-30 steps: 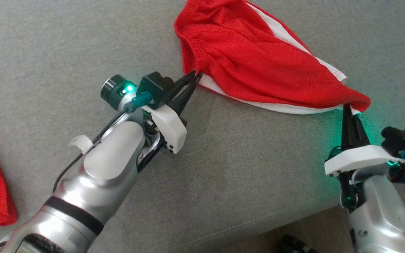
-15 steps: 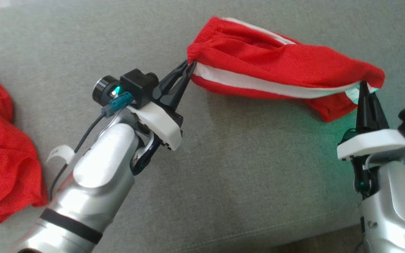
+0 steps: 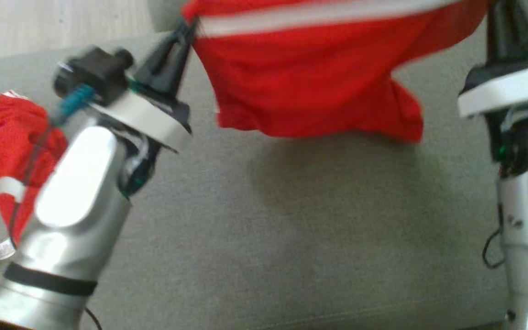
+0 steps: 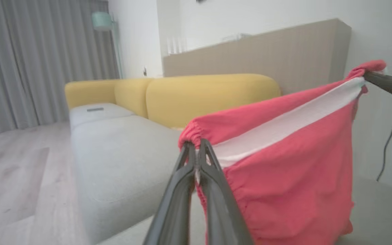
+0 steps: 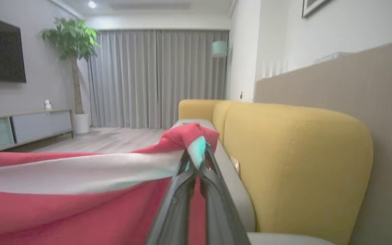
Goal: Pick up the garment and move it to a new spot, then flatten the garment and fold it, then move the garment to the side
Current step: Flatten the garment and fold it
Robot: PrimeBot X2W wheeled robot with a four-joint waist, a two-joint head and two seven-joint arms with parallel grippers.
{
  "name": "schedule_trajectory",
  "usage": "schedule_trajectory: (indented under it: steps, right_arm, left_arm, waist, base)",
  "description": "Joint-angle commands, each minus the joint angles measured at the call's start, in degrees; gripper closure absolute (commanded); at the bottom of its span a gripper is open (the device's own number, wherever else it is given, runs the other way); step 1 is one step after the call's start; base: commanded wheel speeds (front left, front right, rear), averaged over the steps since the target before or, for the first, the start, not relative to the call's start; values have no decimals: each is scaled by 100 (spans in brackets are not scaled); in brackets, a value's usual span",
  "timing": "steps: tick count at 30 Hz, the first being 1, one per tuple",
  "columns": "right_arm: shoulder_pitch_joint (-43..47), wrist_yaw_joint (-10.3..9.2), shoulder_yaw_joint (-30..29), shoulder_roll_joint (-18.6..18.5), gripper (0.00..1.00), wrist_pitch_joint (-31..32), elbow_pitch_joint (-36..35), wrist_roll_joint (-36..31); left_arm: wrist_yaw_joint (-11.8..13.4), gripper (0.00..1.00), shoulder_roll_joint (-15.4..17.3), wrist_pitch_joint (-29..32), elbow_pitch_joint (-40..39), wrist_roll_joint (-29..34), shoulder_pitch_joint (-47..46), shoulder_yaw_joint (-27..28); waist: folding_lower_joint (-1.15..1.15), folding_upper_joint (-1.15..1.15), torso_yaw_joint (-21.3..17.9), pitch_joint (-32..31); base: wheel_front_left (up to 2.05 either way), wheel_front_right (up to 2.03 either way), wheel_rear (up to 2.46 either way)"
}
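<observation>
The garment [image 3: 319,87], red shorts with a white side stripe, hangs stretched in the air between my two grippers above the grey cushion [image 3: 291,220]. My left gripper [image 3: 186,27] is shut on the elastic corner at the garment's left end; the left wrist view shows its tips [image 4: 196,149] pinching the gathered waistband of the garment [image 4: 284,170]. My right gripper [image 3: 497,9] is shut on the opposite corner at the top right, its tips [image 5: 196,154] clamping the bunched red and white cloth [image 5: 80,190]. The cloth's lower hem dangles just above the cushion.
A second red garment [image 3: 7,133] with a white label lies crumpled on the cushion at the far left, partly behind my left forearm. Yellow sofa backs [image 4: 209,95] rise beyond the grey seat. Wooden floor [image 3: 39,23] shows at the top left.
Both grippers have lifted the garment off the cushion and pulled it taut, so it now hangs between them. The head camera has also shifted, bringing the other red garment further into view.
</observation>
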Motion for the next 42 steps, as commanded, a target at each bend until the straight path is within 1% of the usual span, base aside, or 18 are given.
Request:
schedule_trajectory:
  steps: [1, 4, 8, 12, 15, 18, 20, 22, 23, 24, 25, 26, 28, 30, 34, 38, 42]
  right_arm:
    - [-241, -5, 113, -53, 100, 56, -247, 59]
    - [-286, -5, 144, -72, 100, 269, -371, 186]
    - [121, -5, 197, -5, 100, 723, -660, 393]
    - [641, -5, 24, 69, 100, 1288, -1095, 588]
    - [776, -5, -88, 46, 100, 1636, -1407, 591]
    - [592, -5, -105, 21, 100, 1873, -1548, 524]
    - [306, -5, -100, 50, 100, 2002, -1499, 546]
    - [-102, -5, -43, 43, 100, 2089, -1337, 524]
    - [-102, -5, -43, 43, 100, 2089, -1337, 524]
    - [-619, -5, 55, 54, 100, 2137, -1031, 519]
    - [-619, -5, 55, 54, 100, 2137, -1031, 519]
    - [-909, -5, 126, 28, 100, 2125, -822, 481]
    - [-1540, -5, 245, -6, 100, 2027, -321, 401]
    - [-2212, -5, 348, -22, 100, 1785, 251, 309]
    - [-3459, -5, 47, 113, 100, 887, 1401, -58]
    - [-4302, -5, -305, 225, 100, -147, 2256, -573]
    - [-4618, -5, -636, 289, 100, -965, 2943, -883]
  left_arm:
    - [9, 100, 215, -29, -277, -13, -419, 313]
    - [9, 100, 267, -29, -452, -98, -370, 495]
    - [9, 100, 410, -23, -592, -330, -66, 401]
    - [9, 100, 637, 100, -787, -517, 215, 294]
    - [9, 100, 816, 235, -943, -605, 254, 321]
    - [9, 100, 976, 370, -1047, -614, 71, 289]
    - [9, 100, 1030, 473, -1047, -701, -149, 275]
    - [9, 100, 1096, 567, -975, -786, -477, 212]
    - [9, 100, 1096, 567, -975, -786, -477, 212]
    - [9, 100, 1202, 633, -822, -835, -901, 120]
    - [9, 100, 1202, 633, -822, -835, -901, 120]
    - [9, 100, 1253, 654, -716, -854, -1137, 45]
    - [9, 100, 1326, 659, -450, -943, -1635, -51]
    - [9, 100, 1410, 629, -121, -975, -2179, -171]
    - [9, 100, 1448, 365, 553, -1085, -3223, -253]
    - [9, 100, 1326, 70, 1108, -1095, -3987, -186]
    - [9, 100, 1081, -19, 1324, -1251, -4123, -162]
  waist:
    - [0, 0, 91, -138]
    - [0, 0, 175, -284]
    - [0, 0, 287, -372]
    - [0, 0, 413, -307]
    - [0, 0, 468, -146]
    - [0, 0, 475, 98]
    - [0, 0, 452, 315]
    - [0, 0, 415, 585]
    - [0, 0, 415, 585]
    - [0, 0, 338, 879]
    - [0, 0, 338, 879]
    - [0, 0, 301, 1010]
    - [0, 0, 219, 1267]
    - [0, 0, 139, 1477]
    - [0, 0, 40, 1748]
    - [0, 0, 26, 1837]
    - [0, 0, 81, 1858]
  base:
    - [0, 0, 0]
    - [0, 0, 0]
    - [0, 0, 0]
    - [0, 0, 0]
    - [0, 0, 0]
    - [0, 0, 0]
    - [0, 0, 0]
    - [0, 0, 0]
    - [0, 0, 0]
    - [0, 0, 0]
    - [0, 0, 0]
    - [0, 0, 0]
    - [0, 0, 0]
    - [0, 0, 0]
    - [0, 0, 0]
    - [0, 0, 0]
    - [0, 0, 0]
